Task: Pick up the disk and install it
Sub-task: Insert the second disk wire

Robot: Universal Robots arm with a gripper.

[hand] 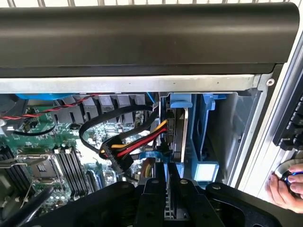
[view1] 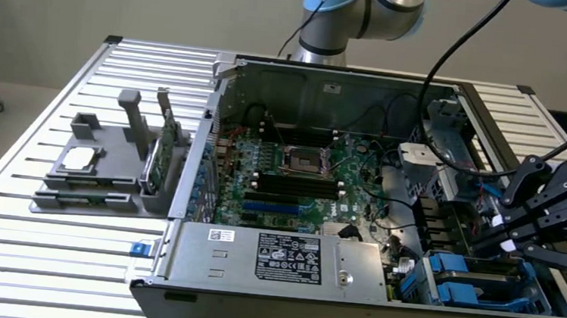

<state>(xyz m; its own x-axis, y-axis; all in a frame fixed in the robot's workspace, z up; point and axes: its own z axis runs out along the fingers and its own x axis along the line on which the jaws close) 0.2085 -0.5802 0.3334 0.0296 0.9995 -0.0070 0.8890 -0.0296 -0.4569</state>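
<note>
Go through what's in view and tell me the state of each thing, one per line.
Computer case: side panel off, insides exposed.
Disk: standing on edge in the blue drive bay, between the end effector's fingers.
End effector: nearly shut, fingers on the disk's edge.
Processor socket: empty.
Power cable plug: hanging loose.

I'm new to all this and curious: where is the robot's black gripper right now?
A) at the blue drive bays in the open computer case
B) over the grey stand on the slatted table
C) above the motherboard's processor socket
A: the black gripper sits at the blue plastic drive bays in a corner of the open computer case.
</note>
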